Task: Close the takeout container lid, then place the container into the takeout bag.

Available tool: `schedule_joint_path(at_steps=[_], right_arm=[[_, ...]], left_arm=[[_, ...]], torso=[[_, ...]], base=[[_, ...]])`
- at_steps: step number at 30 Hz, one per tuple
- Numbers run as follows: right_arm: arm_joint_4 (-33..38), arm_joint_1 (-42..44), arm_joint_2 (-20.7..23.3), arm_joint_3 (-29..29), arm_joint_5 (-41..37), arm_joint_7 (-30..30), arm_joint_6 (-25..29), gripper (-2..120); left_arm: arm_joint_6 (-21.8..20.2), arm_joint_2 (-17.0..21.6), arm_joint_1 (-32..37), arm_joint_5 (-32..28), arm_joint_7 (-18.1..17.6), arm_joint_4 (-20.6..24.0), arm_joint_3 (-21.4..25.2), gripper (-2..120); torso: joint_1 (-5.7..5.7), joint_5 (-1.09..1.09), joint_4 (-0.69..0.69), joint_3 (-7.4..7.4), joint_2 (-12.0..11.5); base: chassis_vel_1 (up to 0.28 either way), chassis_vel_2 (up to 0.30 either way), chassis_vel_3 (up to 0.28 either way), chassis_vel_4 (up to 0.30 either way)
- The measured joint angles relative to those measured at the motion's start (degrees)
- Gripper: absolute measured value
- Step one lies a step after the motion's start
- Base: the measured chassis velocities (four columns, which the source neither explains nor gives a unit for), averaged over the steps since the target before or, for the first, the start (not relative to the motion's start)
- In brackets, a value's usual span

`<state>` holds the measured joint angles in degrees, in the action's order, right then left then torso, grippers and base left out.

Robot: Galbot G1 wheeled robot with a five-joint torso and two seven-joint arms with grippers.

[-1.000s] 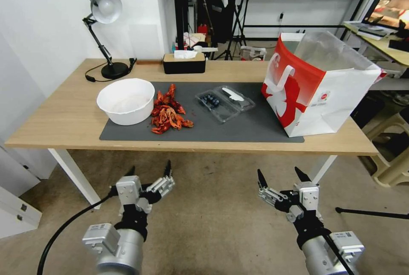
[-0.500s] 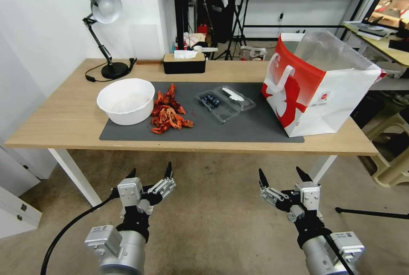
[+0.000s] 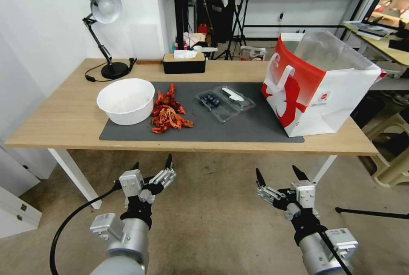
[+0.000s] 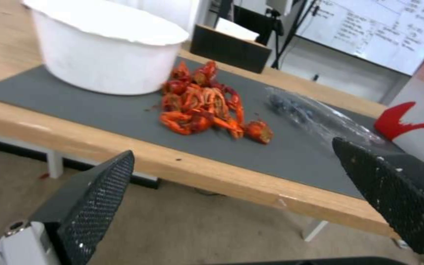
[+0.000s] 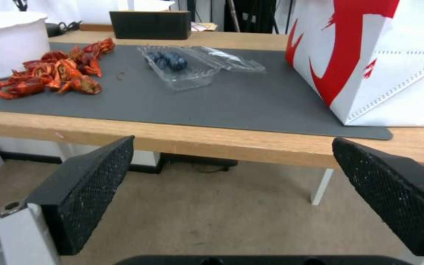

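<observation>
My container (image 3: 216,104) lies open on the dark grey mat (image 3: 251,128) near the middle of the desk (image 3: 64,121), a small clear clamshell of thin crinkled plastic with a cluster of dark blueberries (image 3: 210,99) in one half. Its lid (image 3: 237,97) lies flat beside that half, on the side toward the bag, and bears a white oblong sticker. The takeout bag (image 3: 317,87) stands upright to the right, stiff red-and-white paper with a silvery lining and flat white handles. A round white bowl (image 3: 126,100) and a heap of red crayfish shells (image 3: 168,113) lie left of the container. My left pincer (image 3: 152,168) and right pincer (image 3: 277,174) hang below the desk's front edge, both spread wide and empty, at about the same height as a moment ago.
</observation>
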<state>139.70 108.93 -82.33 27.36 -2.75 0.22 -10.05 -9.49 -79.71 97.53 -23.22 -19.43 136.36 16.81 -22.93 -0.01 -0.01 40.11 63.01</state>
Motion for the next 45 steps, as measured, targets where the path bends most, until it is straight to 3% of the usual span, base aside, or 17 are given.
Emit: schedule_joint_path(at_steps=[11,15,21,31,35,40,42,45], right_arm=[[0.1,1.1,-1.7,0.2,0.4,-0.5,2.0,100],[0.0,1.5,-3.2,-0.5,2.3,-0.6,2.6,100],[-0.5,1.6,-4.3,-0.6,3.4,-0.6,3.3,100],[-1.6,1.8,-4.9,-0.7,4.3,-0.8,4.9,100],[-2.3,1.7,-5.6,-0.7,4.8,-0.8,5.7,100],[-2.7,1.6,-5.8,-0.7,5.1,-0.8,6.2,100],[-2.9,1.5,-5.9,-0.6,5.3,-0.8,6.3,100],[-3.0,1.5,-6.0,-0.6,5.5,-0.8,6.4,100]], left_arm=[[1.1,5.7,-13.6,-6.8,-0.2,-7.9,-4.1,100],[-0.8,8.0,-18.4,-10.2,-0.7,-9.5,-6.1,100],[-3.4,11.3,-26.1,-14.6,-3.1,-13.5,-11.3,100],[-3.1,17.4,-41.3,-22.3,-7.9,-19.8,-19.7,100],[-3.3,17.5,-49.0,-26.9,-12.1,-22.7,-23.3,100],[-5.2,15.9,-53.6,-30.7,-16.6,-24.2,-25.7,100],[-6.9,14.6,-57.2,-35.0,-21.1,-25.0,-27.7,100],[-8.2,13.5,-60.5,-39.6,-24.8,-25.7,-29.3,100]], torso=[[0.00,0.00,-0.01,0.00,0.0],[-0.01,0.01,0.01,0.01,0.0],[0.00,0.00,0.01,0.01,0.0],[-0.01,0.01,0.01,0.01,0.0],[0.01,0.01,0.02,0.01,0.0],[0.01,0.01,0.01,0.01,0.0],[0.00,0.01,0.01,0.00,0.0],[0.01,0.02,0.00,0.00,0.0]], base=[[0.000,0.000,0.000,0.000],[0.000,0.000,0.000,0.000],[0.000,0.000,0.000,0.000],[0.000,0.000,0.000,0.000],[0.000,0.000,0.000,0.000],[0.000,0.000,0.000,0.000],[0.000,0.000,0.000,0.000],[0.000,0.000,0.000,0.000]])
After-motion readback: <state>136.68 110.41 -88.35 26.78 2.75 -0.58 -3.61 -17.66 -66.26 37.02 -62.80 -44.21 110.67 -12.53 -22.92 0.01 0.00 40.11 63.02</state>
